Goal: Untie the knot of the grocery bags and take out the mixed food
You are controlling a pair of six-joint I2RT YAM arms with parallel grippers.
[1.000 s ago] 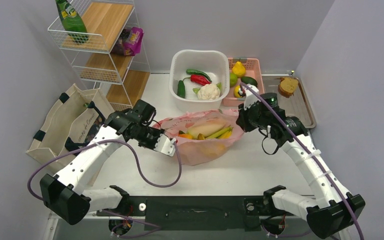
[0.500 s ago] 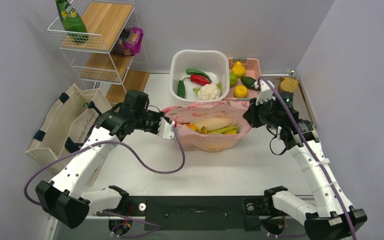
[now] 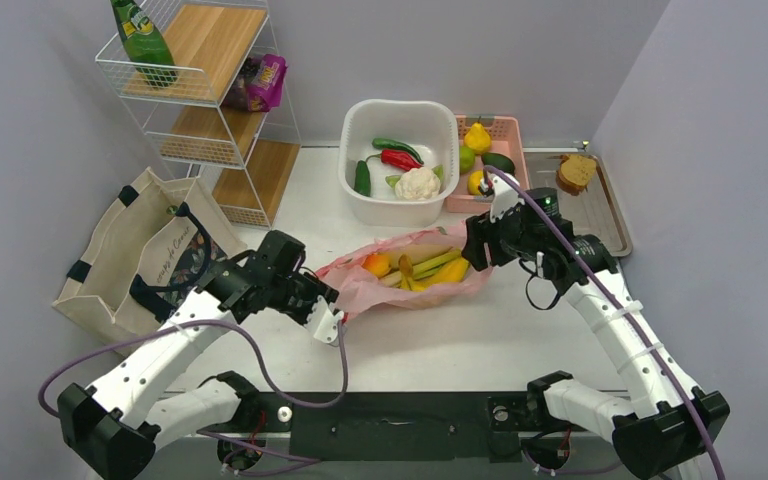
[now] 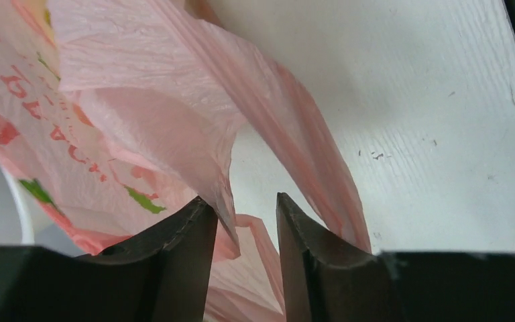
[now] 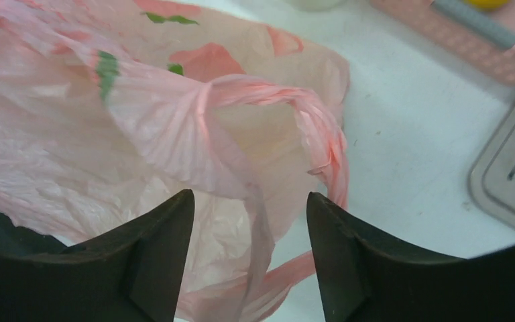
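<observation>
The pink plastic grocery bag (image 3: 358, 292) lies slumped on the white table with its mouth open. No knot is in view. An orange fruit (image 3: 375, 265), yellow bananas (image 3: 449, 272), a pale-green stalk (image 3: 434, 261) and a pale radish show inside. My left gripper (image 3: 327, 322) is at the bag's near-left corner, open, with loose pink film (image 4: 141, 100) hanging against one finger (image 4: 188, 248). My right gripper (image 3: 473, 247) is at the bag's right end, open wide, a twisted handle loop (image 5: 323, 137) lying slack ahead of it. The beige tote (image 3: 110, 250) stands at the left.
A wire shelf (image 3: 210, 110) at the back left holds a green bottle (image 3: 142, 35) and a purple packet (image 3: 266, 80). A white basin (image 3: 400, 115) of vegetables and a pink basket (image 3: 505, 128) stand behind the bag. A metal tray (image 3: 600, 215) with bread lies at the right.
Both grippers were shut on the bag's rim, stretching its mouth wide; both have opened and let go. The left moved toward the near edge, the right came back left, and the bag slumped flat.
</observation>
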